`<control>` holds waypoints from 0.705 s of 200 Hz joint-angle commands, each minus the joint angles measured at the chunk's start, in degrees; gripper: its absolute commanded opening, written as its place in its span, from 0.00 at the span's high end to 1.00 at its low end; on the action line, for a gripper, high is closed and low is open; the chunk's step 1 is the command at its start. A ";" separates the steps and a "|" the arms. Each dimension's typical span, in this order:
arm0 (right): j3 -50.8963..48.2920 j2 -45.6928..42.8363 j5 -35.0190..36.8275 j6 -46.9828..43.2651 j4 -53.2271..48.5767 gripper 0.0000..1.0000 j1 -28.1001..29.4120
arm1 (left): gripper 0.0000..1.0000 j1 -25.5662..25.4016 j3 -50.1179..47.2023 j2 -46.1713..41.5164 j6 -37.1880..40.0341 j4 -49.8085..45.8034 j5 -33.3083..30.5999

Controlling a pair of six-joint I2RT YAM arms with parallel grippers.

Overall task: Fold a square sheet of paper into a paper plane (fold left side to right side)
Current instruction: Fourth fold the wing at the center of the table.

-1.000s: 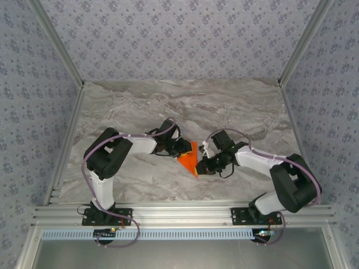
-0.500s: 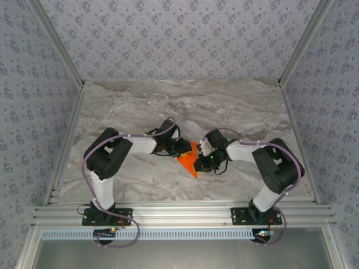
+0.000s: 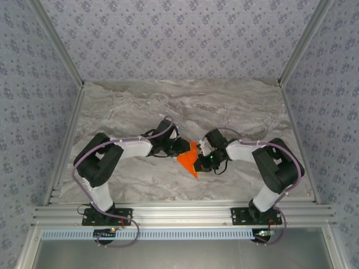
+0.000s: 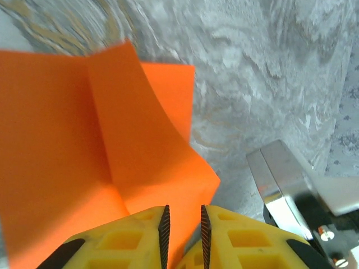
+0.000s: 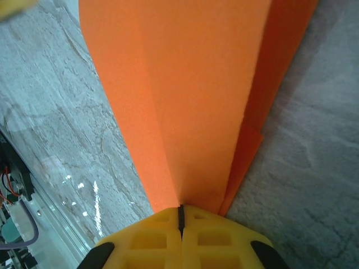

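The orange-red square sheet of paper (image 3: 188, 161) lies partly folded on the grey marbled table, between the two grippers. In the left wrist view the paper (image 4: 84, 129) shows a crease and a raised flap. My left gripper (image 3: 184, 148) hovers at its left edge; its jaws (image 4: 183, 221) stand a narrow gap apart, with paper and table showing through. My right gripper (image 3: 201, 163) is at the sheet's right side. In the right wrist view its jaws (image 5: 180, 216) are shut on the folded paper (image 5: 196, 84), whose crease runs into the seam.
The marbled tabletop (image 3: 235, 112) stretches bare behind the arms. Aluminium rails (image 3: 168, 214) run along the near edge and up both sides, with patterned walls beyond. A silver metal part of the right arm (image 4: 280, 179) sits close to the left fingers.
The right arm's elbow swung inward and its jaws closed fully on the paper. The left arm's elbow dropped outward to the left. The paper stayed nearly in place.
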 commanded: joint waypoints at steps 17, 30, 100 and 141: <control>-1.73 3.81 11.18 -1.44 -6.65 1.00 0.13 | 0.80 -3.04 -0.21 1.22 -0.97 3.45 2.70; -1.77 3.88 11.13 -1.46 -6.61 1.00 0.15 | 0.81 -3.44 -0.21 2.02 -1.40 3.93 2.86; -1.46 4.59 11.19 -1.67 -7.24 1.00 0.10 | 0.84 -5.47 -4.08 5.03 -7.20 10.38 2.88; -0.89 5.03 12.54 -2.26 -8.79 1.00 0.21 | 0.85 -5.50 -5.35 5.82 -6.96 9.99 0.63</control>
